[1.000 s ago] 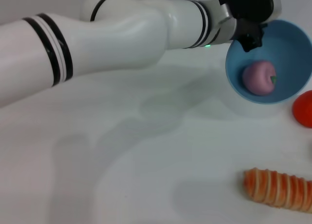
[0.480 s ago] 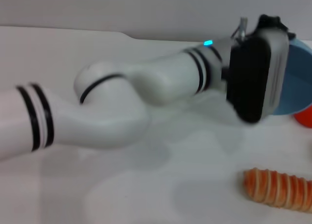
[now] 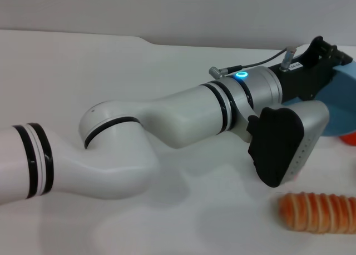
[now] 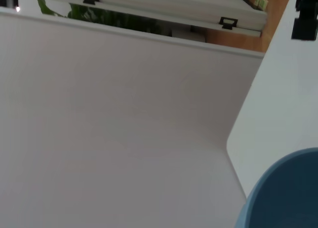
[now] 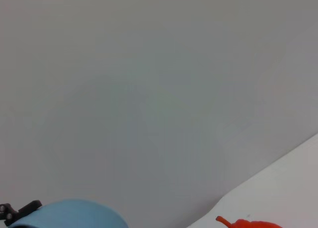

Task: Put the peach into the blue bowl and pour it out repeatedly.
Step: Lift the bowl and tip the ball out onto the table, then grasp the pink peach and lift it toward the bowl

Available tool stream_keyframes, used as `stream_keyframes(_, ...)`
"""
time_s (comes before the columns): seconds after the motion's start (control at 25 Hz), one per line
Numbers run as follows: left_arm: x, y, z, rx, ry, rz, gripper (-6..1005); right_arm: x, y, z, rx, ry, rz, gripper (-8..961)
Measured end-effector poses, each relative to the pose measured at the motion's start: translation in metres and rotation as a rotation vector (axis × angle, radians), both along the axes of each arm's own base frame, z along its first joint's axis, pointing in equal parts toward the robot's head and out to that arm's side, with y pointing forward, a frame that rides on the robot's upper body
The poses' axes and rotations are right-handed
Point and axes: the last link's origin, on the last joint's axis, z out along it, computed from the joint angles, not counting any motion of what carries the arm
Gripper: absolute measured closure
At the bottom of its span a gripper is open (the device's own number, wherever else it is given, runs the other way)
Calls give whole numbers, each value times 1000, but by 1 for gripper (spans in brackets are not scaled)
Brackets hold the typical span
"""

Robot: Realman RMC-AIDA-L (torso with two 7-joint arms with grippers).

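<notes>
The peach is not visible in any view; whether it sits inside the blue bowl (image 3: 344, 108) or has rolled somewhere hidden cannot be told. The bowl shows only as a light-blue sliver at the right of the head view, mostly hidden behind the left arm's wrist. The left tool (image 3: 329, 50) is at the bowl's rim, and the bowl seems turned on its side with its open inside toward the camera, which fits a tipping move meant to spill the fruit out. This tool is closed, apparently pinching the rim.

The left wrist view shows a curved blue edge of the bowl close by and the white worktop (image 3: 111, 71) beyond. The right tool is not seen; its wrist view looks across at the bowl's top and a red object (image 5: 248, 223) from well apart, so that arm appears parked.

An orange-and-white striped roll (image 3: 317, 211) lies on the worktop nearer the robot. A small label on the wrist is too small to read.
</notes>
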Motion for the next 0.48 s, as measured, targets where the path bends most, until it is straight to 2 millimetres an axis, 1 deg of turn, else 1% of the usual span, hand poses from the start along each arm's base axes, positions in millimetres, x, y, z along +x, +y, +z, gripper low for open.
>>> stream_keyframes(0.08,0,1,2,-1,-23,19,1000,0,1,0,0,1,3,573)
stream_keyframes(0.16,0,6,6,-5,-74,84,1000,-1,3,0,-6,4,7,573)
stream_keyframes(0.24,1,14,10,-20,-153,188,999,-2,5,0,-27,9,14,572)
stream_keyframes(0.28,1,20,14,-26,-201,249,999,-3,10,0,-79,20,25,572)
stream_keyframes(0.32,1,27,18,-34,-254,316,999,-3,10,0,-79,20,25,572)
stream_keyframes(0.48,-3,54,37,-84,-453,598,999,-6,25,3,-210,29,35,571)
